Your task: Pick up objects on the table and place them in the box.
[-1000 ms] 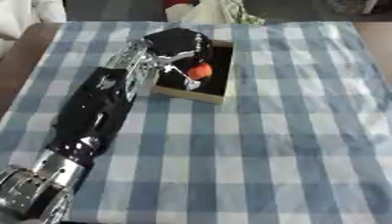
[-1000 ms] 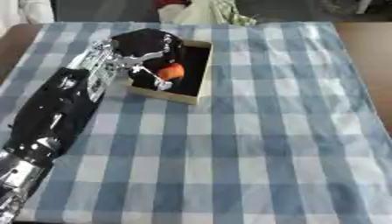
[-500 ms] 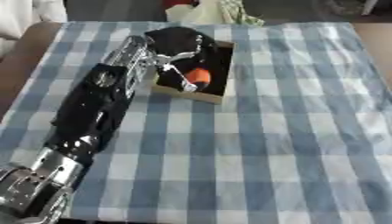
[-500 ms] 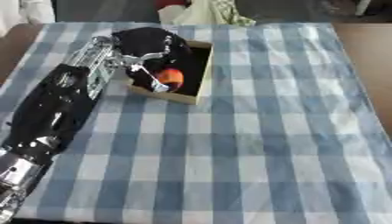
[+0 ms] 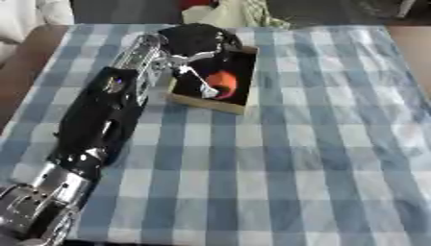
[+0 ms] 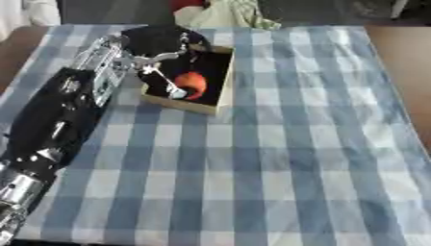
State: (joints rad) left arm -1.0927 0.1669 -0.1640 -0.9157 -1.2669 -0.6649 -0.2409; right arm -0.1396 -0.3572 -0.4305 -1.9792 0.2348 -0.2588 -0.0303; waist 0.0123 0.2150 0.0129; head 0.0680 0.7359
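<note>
One arm in view, my left, running from the near-left corner of the table point(image 5: 336, 144) diagonally up to the box point(image 5: 212, 102) near the far edge, left of centre. Left hand point(image 5: 195, 38) sits over the box's far-left end, dark palm above the rim, a silver finger point(image 6: 160, 77) reaching down into the box interior. I cannot tell how far the hand is open or whether it has hold of anything. Orange round object point(image 5: 223, 79) lies inside the box, just beside that fingertip; contact unclear. Box is shallow, dark inside, tan walls, set askew on the blue-and-white checked cloth point(image 6: 295, 144). White and green fabric point(image 5: 240, 12) bunched past the far edge.
</note>
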